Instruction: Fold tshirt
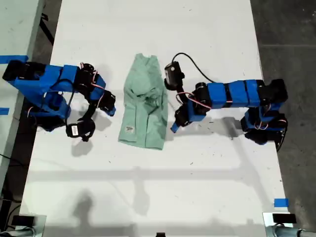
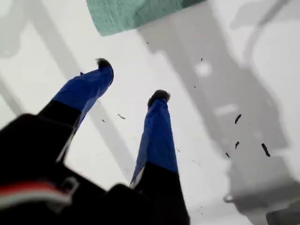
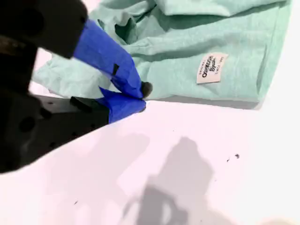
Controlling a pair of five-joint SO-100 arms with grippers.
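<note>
the tshirt (image 1: pixel 144 104) lies folded into a narrow upright strip in the middle of the white table (image 1: pixel 148 187), between my two arms in the exterior view. my first gripper (image 2: pixel 131 79) hangs over bare table with its two blue fingers (image 2: pixel 157 136) spread apart and nothing between them; only a corner of the mint cloth (image 2: pixel 126 14) shows beyond the tips, well clear of them. in the exterior view this gripper (image 1: pixel 174 126) sits just beside the shirt's edge on the exterior view's right. my second gripper (image 3: pixel 143 96) has its blue jaws pressed together at the tips, right at the cloth's edge (image 3: pixel 70 77); i cannot tell whether it pinches any fabric. near it a small white label (image 3: pixel 212 68) sits on the shirt's top layer. in the exterior view the second gripper (image 1: pixel 112 109) is on the shirt's other side, toward the exterior view's left. small dark specks (image 2: pixel 265 149) dot the tabletop.
</note>
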